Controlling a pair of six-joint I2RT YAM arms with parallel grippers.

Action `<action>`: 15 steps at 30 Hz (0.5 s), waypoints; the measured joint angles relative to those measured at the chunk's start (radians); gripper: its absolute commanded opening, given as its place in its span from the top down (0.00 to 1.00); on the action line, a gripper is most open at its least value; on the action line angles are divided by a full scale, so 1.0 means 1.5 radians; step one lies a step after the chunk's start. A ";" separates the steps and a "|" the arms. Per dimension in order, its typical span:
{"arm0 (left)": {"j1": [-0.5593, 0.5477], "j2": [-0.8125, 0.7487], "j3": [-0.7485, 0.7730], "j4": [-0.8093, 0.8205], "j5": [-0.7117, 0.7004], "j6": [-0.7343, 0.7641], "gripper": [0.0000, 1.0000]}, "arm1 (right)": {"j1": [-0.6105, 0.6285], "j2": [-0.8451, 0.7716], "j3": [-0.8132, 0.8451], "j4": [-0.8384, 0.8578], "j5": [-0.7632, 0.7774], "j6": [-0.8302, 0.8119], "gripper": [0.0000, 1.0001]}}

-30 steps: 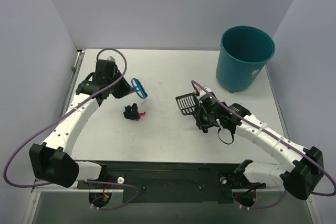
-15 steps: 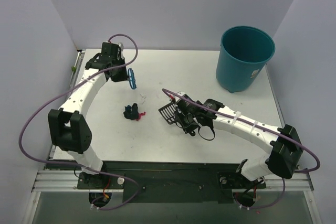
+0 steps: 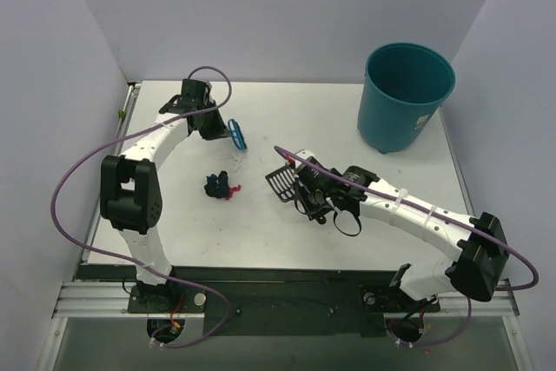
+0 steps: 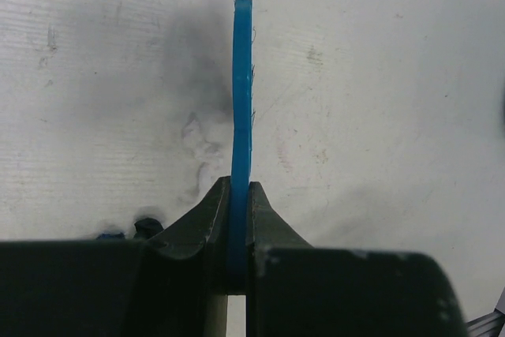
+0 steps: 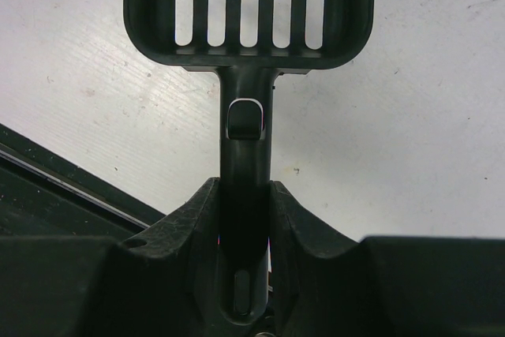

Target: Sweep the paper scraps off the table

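Note:
A small clump of paper scraps [image 3: 219, 186], dark blue, black and red, lies on the white table [image 3: 287, 119] left of centre. My left gripper [image 3: 217, 128] is shut on the blue hand brush [image 3: 235, 135], held behind the clump; the brush [image 4: 242, 100] shows edge-on in the left wrist view between my fingers [image 4: 207, 215]. My right gripper [image 3: 306, 184] is shut on the handle of the black slotted scoop [image 3: 281, 182], which sits to the right of the clump. The scoop [image 5: 248, 17] fills the top of the right wrist view.
A teal round bin [image 3: 407, 96] stands at the back right of the table. The metal rail runs along the left edge [image 3: 129, 115]. The dark base plate [image 3: 278, 288] lies along the near edge. Purple cables loop off both arms.
My left gripper has swung the brush slightly right and farther back, turning its head. My right gripper has drawn the scoop left toward the scraps over the second and shifted slightly right in the last half.

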 measured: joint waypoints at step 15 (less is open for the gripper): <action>-0.027 -0.158 -0.185 -0.045 -0.067 -0.001 1.00 | 0.000 0.003 -0.001 0.001 -0.005 -0.001 1.00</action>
